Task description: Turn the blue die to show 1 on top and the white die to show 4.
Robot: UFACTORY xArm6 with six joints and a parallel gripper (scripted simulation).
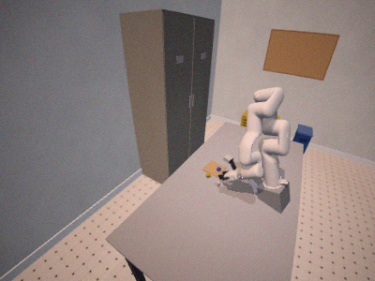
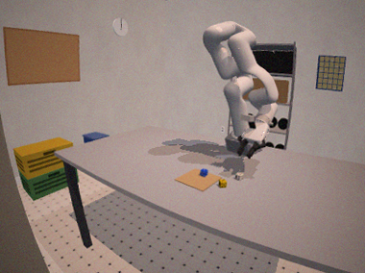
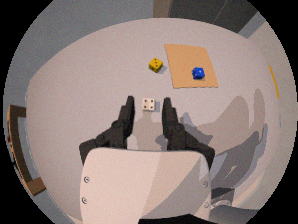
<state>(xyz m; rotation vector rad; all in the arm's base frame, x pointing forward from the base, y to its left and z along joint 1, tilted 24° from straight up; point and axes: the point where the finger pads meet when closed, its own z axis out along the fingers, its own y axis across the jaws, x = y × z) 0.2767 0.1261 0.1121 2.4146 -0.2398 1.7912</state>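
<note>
The white die (image 3: pixel 148 104) (image 2: pixel 239 176) (image 1: pixel 218 184) lies flat on the table, off the mat, with four pips on top in the wrist view. My gripper (image 3: pixel 148 104) (image 2: pixel 245 154) is partly open and empty, raised above the table; in the wrist view its fingers appear on either side of the white die. The blue die (image 3: pixel 198 73) (image 2: pixel 204 172) (image 1: pixel 218 169) rests on the orange mat (image 3: pixel 182 57) (image 2: pixel 189 179) (image 1: pixel 209 167); one pale pip shows on its top, the rest is too small to read surely. The yellow die (image 3: pixel 155 65) (image 2: pixel 223 183) (image 1: pixel 208 175) lies beside the mat, apparently three on top.
The grey table (image 1: pixel 187 225) (image 2: pixel 300 200) (image 3: pixel 75 90) carries the dice, the mat and the arm's base. A tall cabinet (image 1: pixel 178 94) stands beyond the table edge on the mat's side. Arm shadows fall on the table near the mat.
</note>
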